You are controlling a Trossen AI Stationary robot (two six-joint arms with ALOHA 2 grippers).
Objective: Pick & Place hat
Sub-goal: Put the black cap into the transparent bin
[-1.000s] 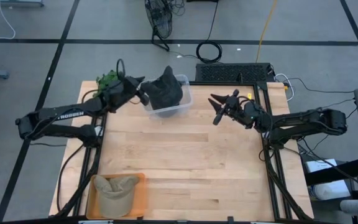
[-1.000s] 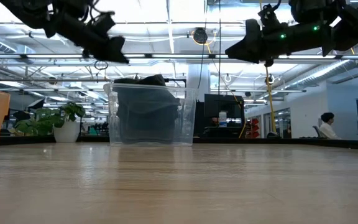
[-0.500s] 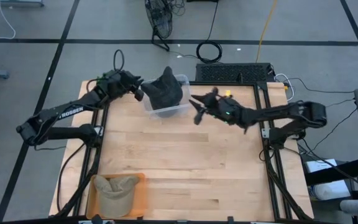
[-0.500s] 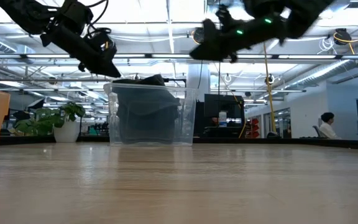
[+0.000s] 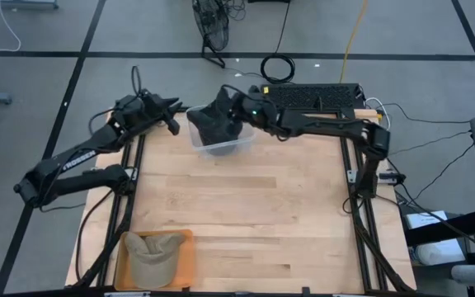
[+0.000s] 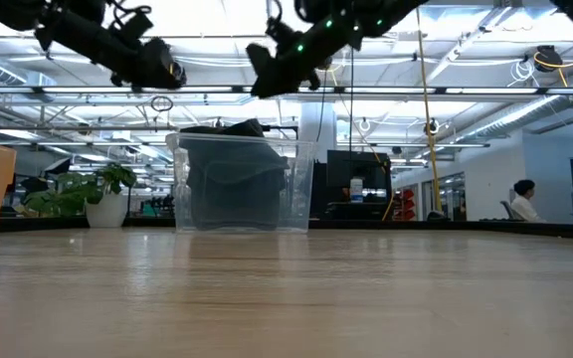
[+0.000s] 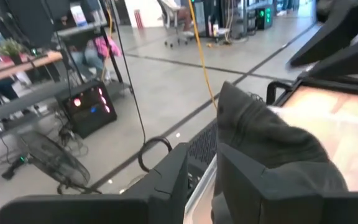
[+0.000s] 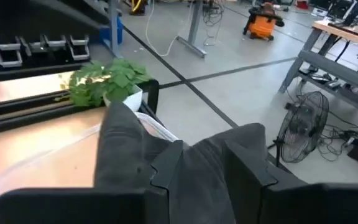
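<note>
the dark hat (image 5: 218, 120) sits bunched in a clear plastic bin (image 5: 239, 142) at the far edge of the worktop (image 5: 246, 214), its crown poking above the rim. the right end effector (image 5: 234, 101) hangs over the bin, just above the hat; in the right wrist view its fingers (image 8: 166, 163) stand apart with the fabric showing between them, so it is open and not yet gripping. the left end effector (image 5: 168, 115) waits just off the bin's left side, over the worktop's far left edge, fingers parted a little and holding nothing.

to pick well, the right end effector should drop straight onto the raised fold, close on a good thickness of cloth, not the bin wall, then lift vertically so the bin stays put. a tan cap (image 5: 152, 254) lies in an orange tray (image 5: 183, 260) at the near left corner, a likely guide to where hats go.
</note>
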